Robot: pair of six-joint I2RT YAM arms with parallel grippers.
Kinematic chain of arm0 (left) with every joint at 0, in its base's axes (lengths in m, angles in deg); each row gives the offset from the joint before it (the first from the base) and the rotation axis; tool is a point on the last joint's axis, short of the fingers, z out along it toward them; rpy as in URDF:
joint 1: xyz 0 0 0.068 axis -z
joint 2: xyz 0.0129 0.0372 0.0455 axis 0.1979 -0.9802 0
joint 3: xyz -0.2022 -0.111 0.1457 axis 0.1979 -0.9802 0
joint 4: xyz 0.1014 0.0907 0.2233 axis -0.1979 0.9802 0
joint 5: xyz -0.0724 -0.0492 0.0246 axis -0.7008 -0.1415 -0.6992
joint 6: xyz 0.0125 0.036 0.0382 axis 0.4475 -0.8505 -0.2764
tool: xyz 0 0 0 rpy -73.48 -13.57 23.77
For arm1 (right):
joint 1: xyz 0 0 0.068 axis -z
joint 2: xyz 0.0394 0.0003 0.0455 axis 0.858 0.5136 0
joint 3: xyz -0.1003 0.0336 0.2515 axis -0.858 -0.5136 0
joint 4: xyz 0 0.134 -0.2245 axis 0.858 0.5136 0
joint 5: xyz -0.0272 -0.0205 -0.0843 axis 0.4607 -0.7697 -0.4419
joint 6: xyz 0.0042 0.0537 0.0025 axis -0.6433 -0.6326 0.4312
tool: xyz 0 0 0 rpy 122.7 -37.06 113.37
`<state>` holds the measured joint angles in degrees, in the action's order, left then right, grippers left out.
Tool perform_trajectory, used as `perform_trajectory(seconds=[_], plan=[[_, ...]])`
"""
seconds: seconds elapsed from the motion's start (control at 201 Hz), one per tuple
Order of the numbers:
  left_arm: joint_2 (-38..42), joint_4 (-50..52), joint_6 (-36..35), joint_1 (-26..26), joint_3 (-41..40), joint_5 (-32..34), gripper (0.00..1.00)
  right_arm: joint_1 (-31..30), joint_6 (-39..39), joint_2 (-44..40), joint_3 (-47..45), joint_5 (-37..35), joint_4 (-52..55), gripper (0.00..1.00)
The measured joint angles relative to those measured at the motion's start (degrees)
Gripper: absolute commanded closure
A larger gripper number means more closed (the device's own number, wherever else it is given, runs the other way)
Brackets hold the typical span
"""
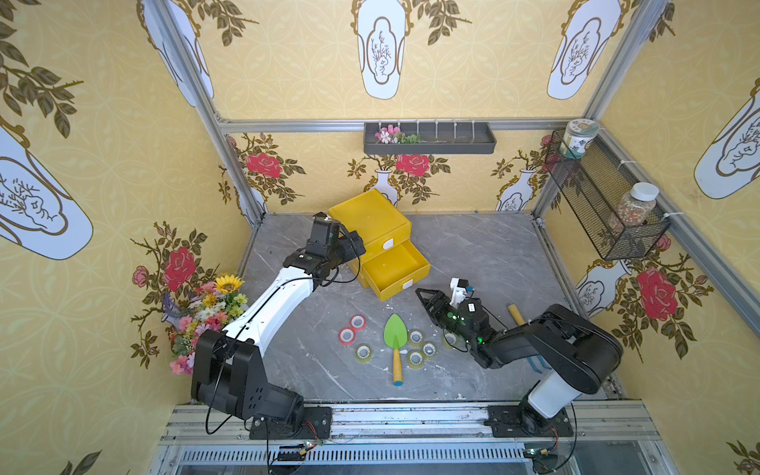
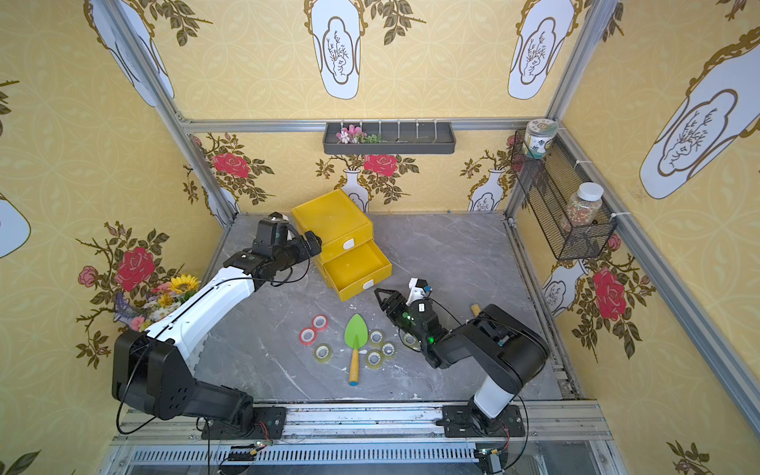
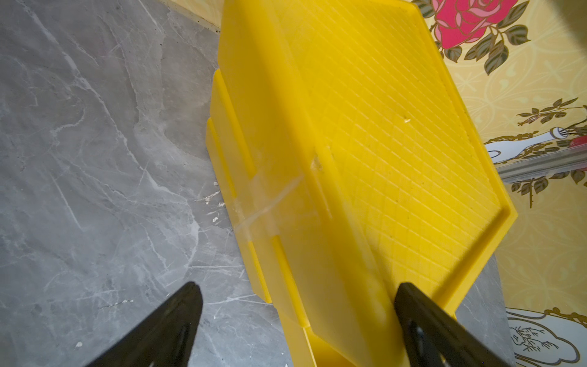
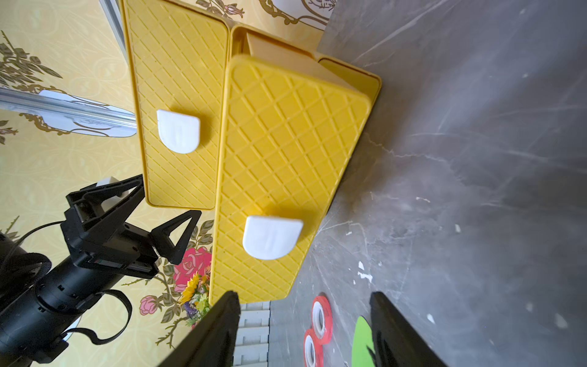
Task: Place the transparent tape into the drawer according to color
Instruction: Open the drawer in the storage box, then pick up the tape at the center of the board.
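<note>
Grey marble tabletop [image 1: 485,255]: left gripper [image 3: 295,287] spread wide at yellow drawer cabinet [image 1: 370,218]; right gripper [image 4: 305,294] parted, empty, near tape rolls [image 1: 357,322].

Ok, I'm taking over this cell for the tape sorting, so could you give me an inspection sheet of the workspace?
Surface: grey marble tabletop, scuffed, white flecks.
Job's things: yellow cabinet, lower drawer open, nothing seen inside; two red rolls and five yellowish rolls on the table.
Clutter: green trowel; wooden-handled tool, half hidden.
Grippers: left gripper open, straddling the cabinet's corner; right gripper open, empty, facing the lower drawer.
Cables: black cable loops off the left wrist.
Surroundings: bouquet, wall tray, mesh basket holding two jars.
</note>
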<state>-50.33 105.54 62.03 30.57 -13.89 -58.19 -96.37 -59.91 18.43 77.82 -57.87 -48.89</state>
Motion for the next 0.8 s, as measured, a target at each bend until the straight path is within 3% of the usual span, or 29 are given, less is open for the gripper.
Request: perform_trajectory(seconds=[0.184, 0.383, 0.558, 0.797], plan=[[0.5, 0.6, 0.1, 0.0, 0.0, 0.2, 0.01, 0.3, 8.2, -13.9, 3.8, 2.5, 24.2, 0.31], [2.3, 1.5, 1.2, 0.1, -0.9, -1.0, 0.00, -0.5, 19.2, -23.3, 10.3, 0.9, 51.3, 0.31], [5.8, 1.5, 4.2, 1.4, -4.5, -2.1, 0.00, -1.3, 25.6, -25.4, 14.3, -1.9, 67.9, 0.32], [17.3, 2.7, 8.8, 1.5, -16.8, -4.3, 0.00, -3.8, 30.3, -23.7, 19.2, -5.4, 81.2, 0.33]])
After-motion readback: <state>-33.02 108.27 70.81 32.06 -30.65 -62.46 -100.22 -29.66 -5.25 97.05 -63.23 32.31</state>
